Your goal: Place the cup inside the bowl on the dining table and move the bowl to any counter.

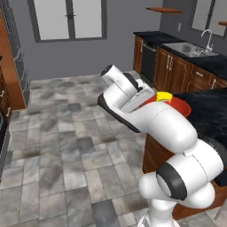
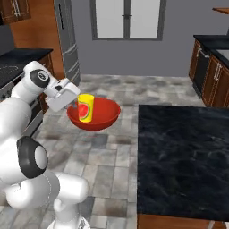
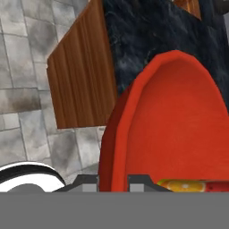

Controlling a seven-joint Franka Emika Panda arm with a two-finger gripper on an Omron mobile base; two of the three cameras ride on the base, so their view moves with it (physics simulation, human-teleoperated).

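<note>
The jaws hold the rim of the red bowl (image 2: 102,117), lifted beside the tabletop (image 2: 183,156) over the floor (image 2: 112,147); the yellow cup (image 2: 85,108) stands inside it.

We see a grey stone-tile floor (image 1: 66,146) running back to a grey wall (image 1: 115,53) with a grey-framed window (image 1: 68,20). Along the right side there are reddish wood cabinets (image 1: 170,66) under a black top, with a steel sink (image 1: 188,48) and faucet (image 1: 207,37); a wooden shelf (image 1: 164,9) sits above. On the opposite side stands a tall steel fridge (image 2: 67,40). Lighting is even.
</note>
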